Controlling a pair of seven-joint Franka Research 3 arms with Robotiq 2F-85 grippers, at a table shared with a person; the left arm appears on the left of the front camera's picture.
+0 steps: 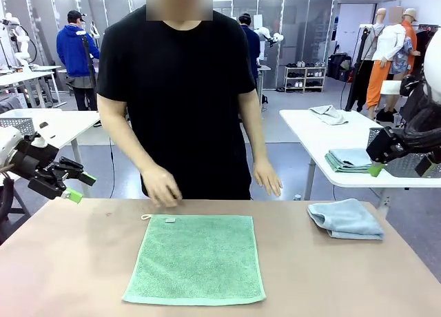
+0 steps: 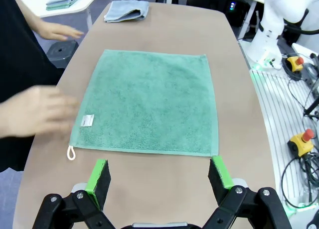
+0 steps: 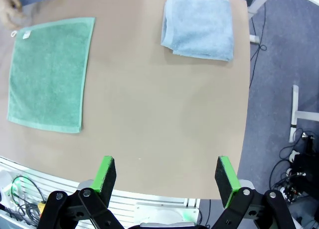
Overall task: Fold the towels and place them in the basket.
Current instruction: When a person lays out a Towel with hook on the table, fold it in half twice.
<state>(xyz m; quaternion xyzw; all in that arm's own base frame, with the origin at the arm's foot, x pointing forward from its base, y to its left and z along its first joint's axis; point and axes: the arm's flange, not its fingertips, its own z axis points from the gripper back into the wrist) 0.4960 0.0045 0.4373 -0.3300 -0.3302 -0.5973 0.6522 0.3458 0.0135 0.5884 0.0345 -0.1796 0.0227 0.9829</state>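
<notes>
A mint green towel (image 1: 195, 260) lies spread flat in the middle of the brown table (image 1: 69, 262), its loop and white label at the far left corner. The pale blue-grey towel (image 1: 344, 219) sits folded at the table's right. Off the left edge, above table height, my left gripper (image 1: 77, 182) hovers open; its wrist view shows the green towel (image 2: 149, 102) just beyond the open fingers (image 2: 158, 164). My right gripper (image 1: 377, 158) hangs open and empty at the right, looking down on the blue towel (image 3: 199, 27) and green towel (image 3: 50, 72). The baskets are in view behind.
A person in black stands at the far side, one hand (image 1: 162, 187) by the green towel's label corner, the other (image 1: 267, 178) above the far edge. White tables behind hold a stack of folded cloths (image 1: 348, 160) and grey mesh crates (image 1: 410, 167). Bare tabletop lies between the towels.
</notes>
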